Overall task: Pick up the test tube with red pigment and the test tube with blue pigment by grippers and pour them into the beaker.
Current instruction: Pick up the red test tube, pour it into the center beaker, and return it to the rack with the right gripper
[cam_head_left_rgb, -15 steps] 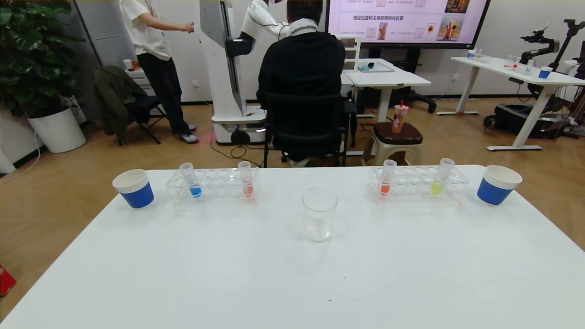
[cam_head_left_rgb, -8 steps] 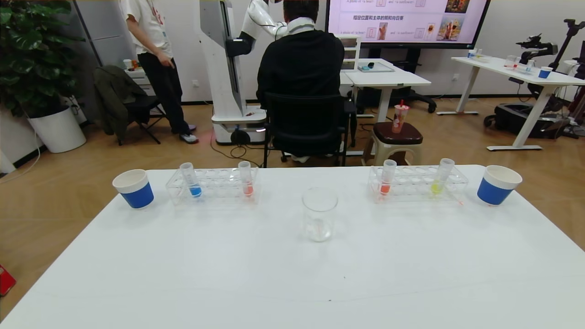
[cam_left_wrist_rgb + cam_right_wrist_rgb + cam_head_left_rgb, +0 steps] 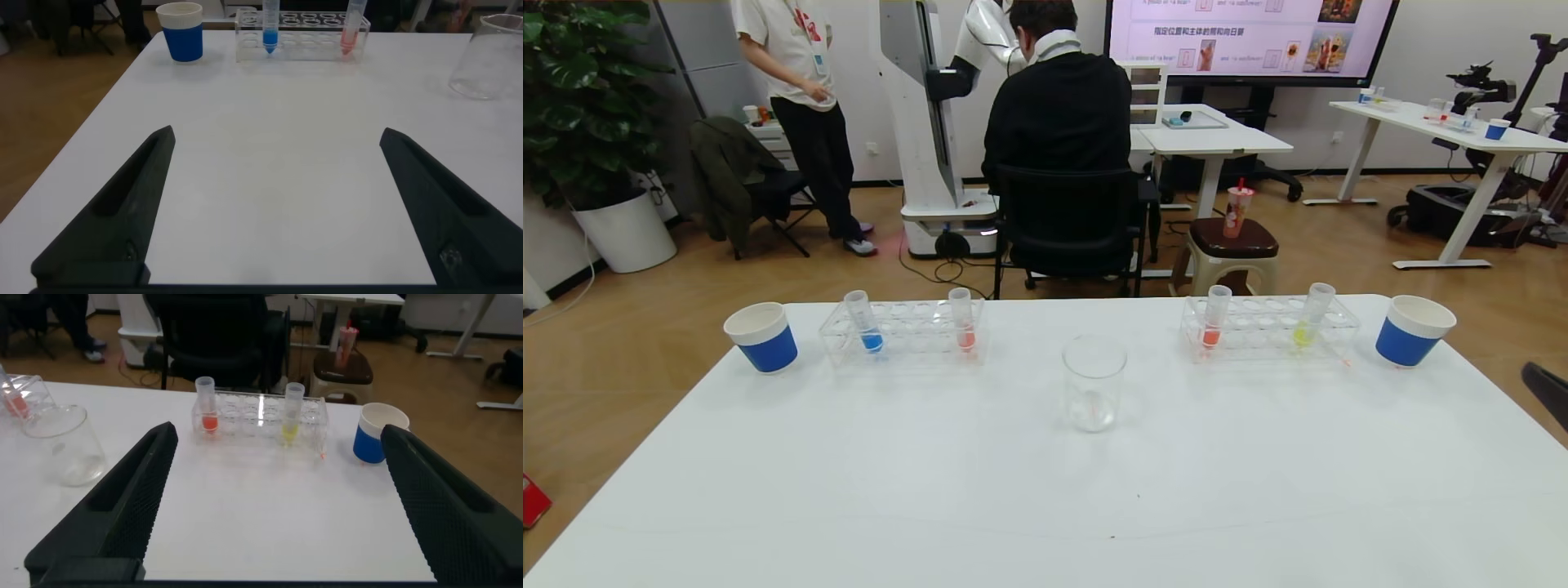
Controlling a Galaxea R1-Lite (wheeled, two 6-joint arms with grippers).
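The beaker (image 3: 1094, 394) stands in the middle of the white table (image 3: 931, 490). The test tube with blue pigment (image 3: 864, 322) and a red-orange tube (image 3: 962, 320) stand in the left rack (image 3: 907, 336). A second red-orange tube (image 3: 1215, 317) stands in the right rack (image 3: 1270, 331). My left gripper (image 3: 278, 133) hangs open over bare table near the front, well short of the blue tube (image 3: 270, 28). My right gripper (image 3: 279, 431) is open too, facing the right rack's red-orange tube (image 3: 207, 404) from a distance. Neither holds anything.
A yellow-green tube (image 3: 1313, 315) shares the right rack. Blue-and-white paper cups stand at the far left (image 3: 762, 336) and far right (image 3: 1411, 330). A dark part of my right arm (image 3: 1547, 392) shows at the table's right edge. People, chairs and desks are behind the table.
A dark part of my right arm has come into the head view at the right edge. Nothing on the table has moved; the people behind have shifted.
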